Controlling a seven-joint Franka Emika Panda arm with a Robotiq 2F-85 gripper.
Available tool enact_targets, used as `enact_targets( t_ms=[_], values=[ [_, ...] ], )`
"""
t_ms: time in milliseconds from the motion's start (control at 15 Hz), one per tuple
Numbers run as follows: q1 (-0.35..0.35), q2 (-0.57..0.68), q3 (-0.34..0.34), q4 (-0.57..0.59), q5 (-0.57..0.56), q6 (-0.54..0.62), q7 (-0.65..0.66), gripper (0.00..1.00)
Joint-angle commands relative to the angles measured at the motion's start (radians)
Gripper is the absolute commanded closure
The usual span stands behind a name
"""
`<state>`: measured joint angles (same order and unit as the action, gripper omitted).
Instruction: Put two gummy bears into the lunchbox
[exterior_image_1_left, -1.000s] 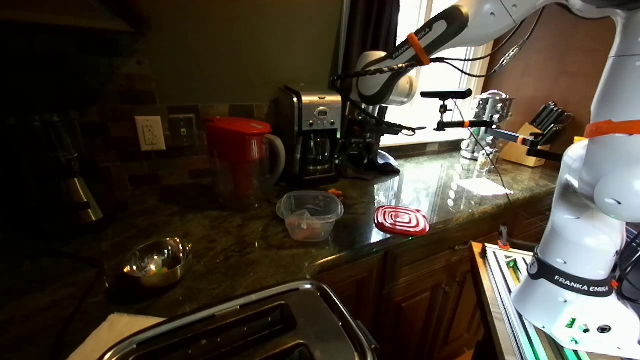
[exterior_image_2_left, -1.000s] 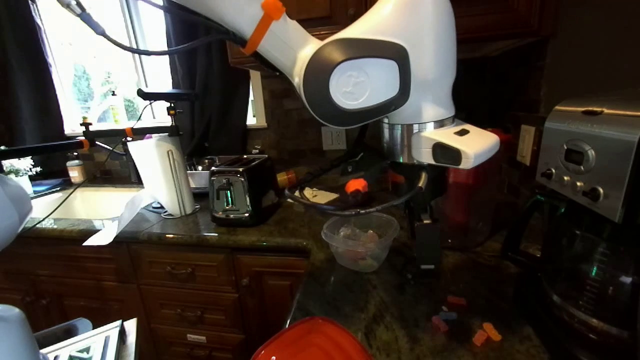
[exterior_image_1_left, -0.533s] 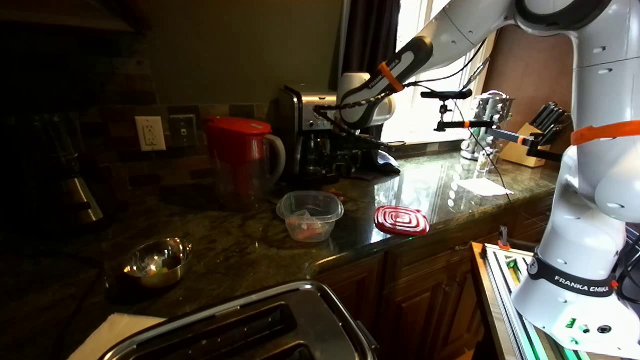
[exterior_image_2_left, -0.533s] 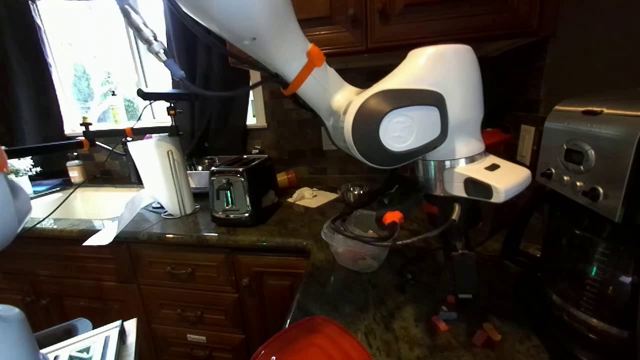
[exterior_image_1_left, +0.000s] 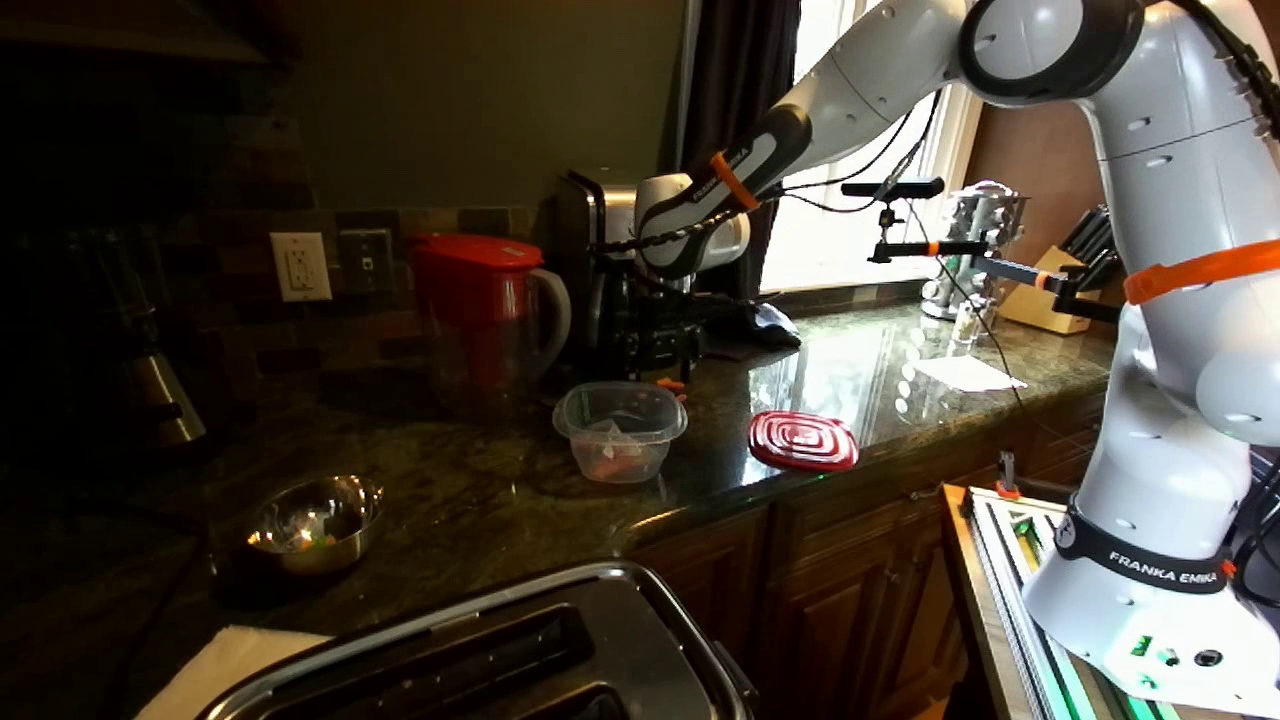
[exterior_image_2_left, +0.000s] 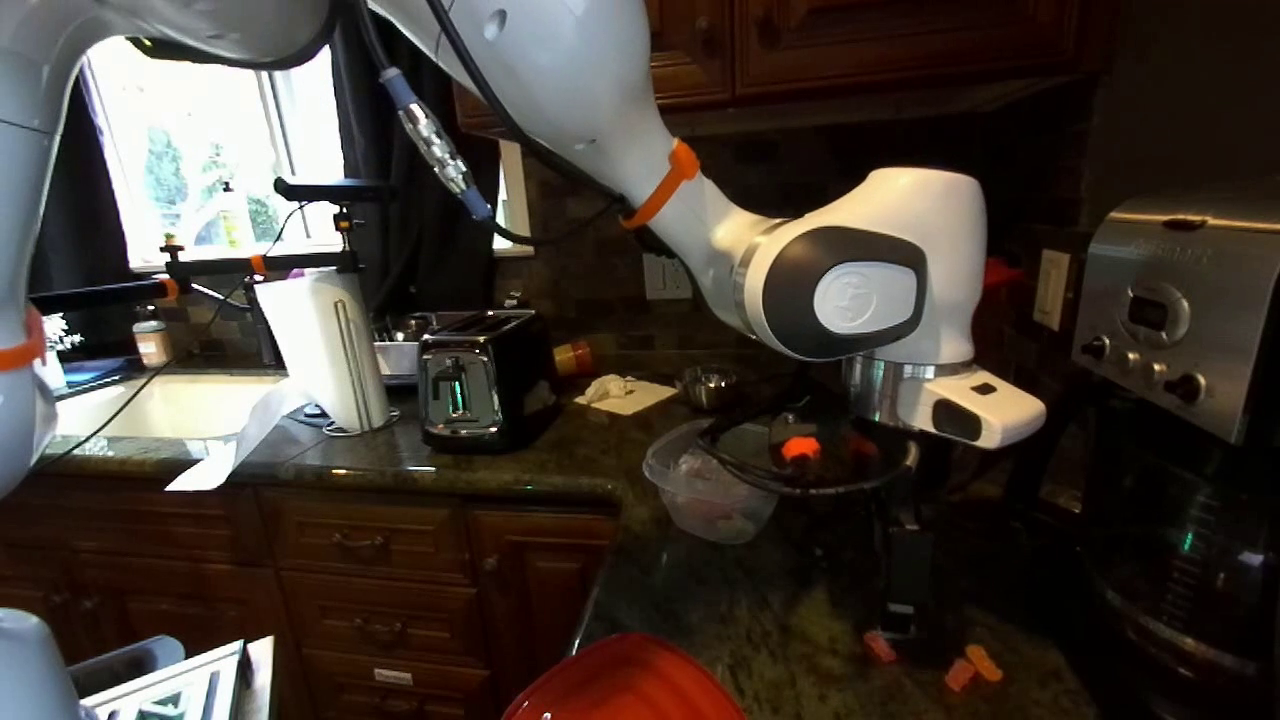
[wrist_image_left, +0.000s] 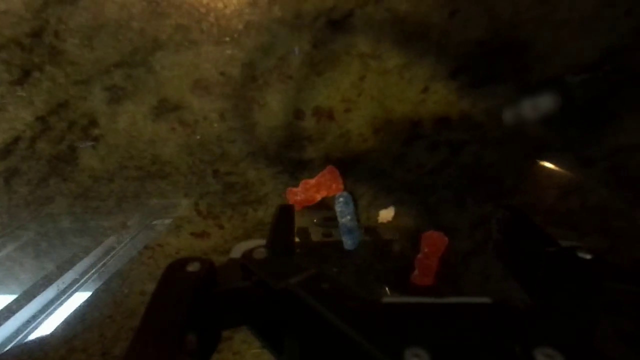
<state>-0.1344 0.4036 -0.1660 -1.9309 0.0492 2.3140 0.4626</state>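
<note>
Several small gummy bears lie on the dark counter. In the wrist view a red bear (wrist_image_left: 315, 188) touches a blue bear (wrist_image_left: 346, 221), and another red bear (wrist_image_left: 429, 258) lies to the right. My gripper (wrist_image_left: 395, 215) is open above them; the blue bear and the right red bear show between its fingers. In an exterior view the gripper (exterior_image_2_left: 903, 600) is low over the counter, close to a pinkish bear (exterior_image_2_left: 880, 646), with an orange bear (exterior_image_2_left: 983, 662) to its right. The clear lunchbox (exterior_image_1_left: 620, 435) holds some reddish pieces; it also stands behind the gripper (exterior_image_2_left: 708, 500).
A red lid (exterior_image_1_left: 803, 441) lies near the counter edge. The coffee maker (exterior_image_2_left: 1175, 310) stands close beside the gripper. A red jug (exterior_image_1_left: 480, 320), a metal bowl (exterior_image_1_left: 315, 525) and a toaster (exterior_image_1_left: 480, 670) are also on the counter. A white crumb (wrist_image_left: 386, 215) lies among the bears.
The arm has moved down and away from beside the lunchbox to over the gummy bears on the counter. The lunchbox and lid have not moved.
</note>
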Motion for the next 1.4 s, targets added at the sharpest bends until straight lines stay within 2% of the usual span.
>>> enact_targets(
  t_ms=[0,533,600,1000,1333],
  values=[
    [0.024,-0.004,-0.035,-0.014,0.006,0.043,0.078,0.00],
    [0.085,-0.027,-0.090,-0.078,-0.041,0.085,0.374,0.00],
    [0.052,-0.001,-0.062,-0.028,-0.012,0.054,0.291,0.00],
    [0.043,0.036,-0.051,0.005,0.014,0.064,0.287,0.00],
    [0.057,0.083,-0.067,0.058,0.003,0.056,0.334,0.00]
  ],
)
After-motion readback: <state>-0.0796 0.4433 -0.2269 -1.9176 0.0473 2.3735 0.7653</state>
